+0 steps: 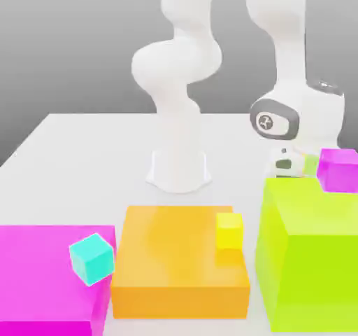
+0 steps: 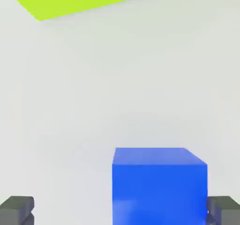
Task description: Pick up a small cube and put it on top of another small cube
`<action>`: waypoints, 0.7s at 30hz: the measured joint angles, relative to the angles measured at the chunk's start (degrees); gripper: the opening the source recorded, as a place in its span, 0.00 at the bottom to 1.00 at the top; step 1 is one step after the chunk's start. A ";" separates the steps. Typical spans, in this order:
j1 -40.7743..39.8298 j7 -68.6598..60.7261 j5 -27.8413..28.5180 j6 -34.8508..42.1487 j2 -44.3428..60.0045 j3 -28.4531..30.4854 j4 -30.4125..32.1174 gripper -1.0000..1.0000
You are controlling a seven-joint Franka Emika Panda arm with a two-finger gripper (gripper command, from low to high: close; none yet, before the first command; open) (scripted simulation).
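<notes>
Your inventory: small blue cube [image 2: 159,184] rests on the white table [image 2: 117,88], between your gripper's [image 2: 120,210] fingertips [image 2: 16,209], nearer one than the other. Jaws stand wide, holding nothing. In the exterior view, your hand sits behind the lime block [image 1: 308,257], which carries a small magenta cube [image 1: 339,168].

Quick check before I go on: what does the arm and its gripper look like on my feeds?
The arm is glossy white, built of rounded tubular links on a white cylindrical base. Its wrist joint carries a round cap ringed in dark grey with a small dark mark at the centre. The gripper has two blocky dark grey fingertips. No loose cables are visible.
</notes>
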State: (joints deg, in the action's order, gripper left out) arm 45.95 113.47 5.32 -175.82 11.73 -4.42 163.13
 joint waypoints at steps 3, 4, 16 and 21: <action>1.75 0.37 0.94 -2.12 2.47 2.22 0.06 0.50; 2.35 0.38 1.15 -2.85 3.31 2.98 0.12 0.50; 1.21 0.16 0.45 -1.45 1.55 1.45 0.02 0.00; -0.93 -1.18 -1.86 1.91 -2.38 -1.56 0.10 0.00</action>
State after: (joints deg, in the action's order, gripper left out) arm 45.02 112.29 3.45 -173.91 9.34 -5.98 163.23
